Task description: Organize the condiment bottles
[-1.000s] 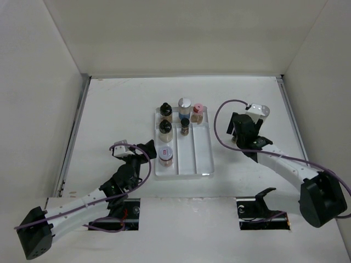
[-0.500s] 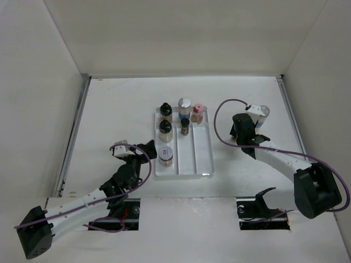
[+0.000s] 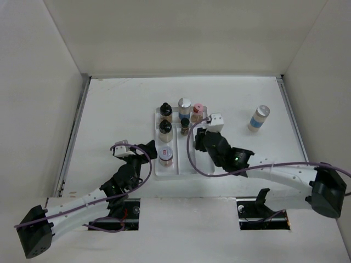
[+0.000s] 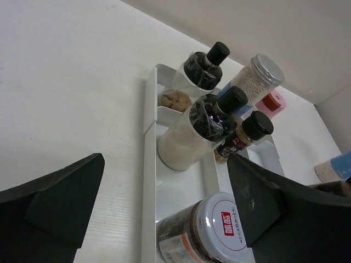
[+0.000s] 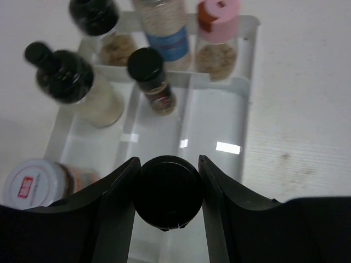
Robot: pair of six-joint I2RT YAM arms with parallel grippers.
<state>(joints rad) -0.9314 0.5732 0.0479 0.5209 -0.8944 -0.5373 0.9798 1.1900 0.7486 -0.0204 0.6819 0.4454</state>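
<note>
In the right wrist view my right gripper (image 5: 168, 164) is shut on a black-capped bottle (image 5: 167, 192) seen cap-on, hanging over the clear tray (image 5: 214, 126). Several condiment bottles stand in the tray: two black-capped ones (image 3: 165, 111) (image 3: 164, 129), a silver-capped one (image 3: 184, 105), a pink-capped one (image 3: 198, 111), a small black-capped one (image 3: 185, 126) and a white-lidded jar (image 3: 165, 154). A blue-and-white bottle (image 3: 258, 118) stands alone on the table to the right. My left gripper (image 3: 147, 156) is open just left of the tray, with the white-lidded jar (image 4: 214, 230) near its right finger.
The tray (image 3: 203, 159) has three long compartments; the front parts of the middle and right ones hold nothing. White walls enclose the table on the left, back and right. Purple cables loop above both arms.
The right arm swung left from beside the blue-and-white bottle to above the tray, and its jaws closed on a black cap. The left arm has not moved.
</note>
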